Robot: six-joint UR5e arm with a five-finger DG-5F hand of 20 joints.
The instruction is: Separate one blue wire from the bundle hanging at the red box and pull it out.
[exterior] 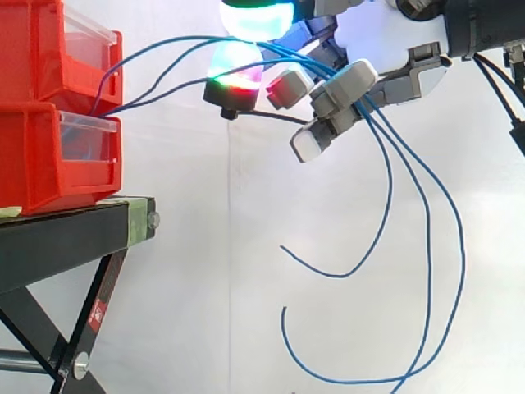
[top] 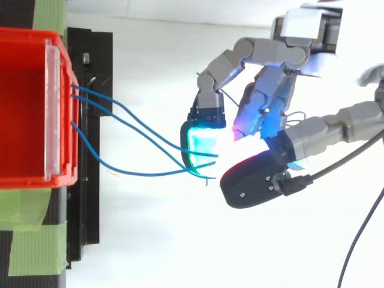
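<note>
The fingers [exterior: 308,145] of the hand [top: 273,84] are curled closely around the blue wires [exterior: 164,51], which are gripped among the glowing pads. Whether one wire is parted from the others cannot be told. From the fingers the thin wires are stretched left to the front of the red bins [exterior: 41,107]. On the right of the fingers they hang down in long loose loops with free ends. The bins are carried on a black stand [exterior: 66,238], on which green tape [top: 33,246] is stuck, before a white curtain [exterior: 205,312].
</note>
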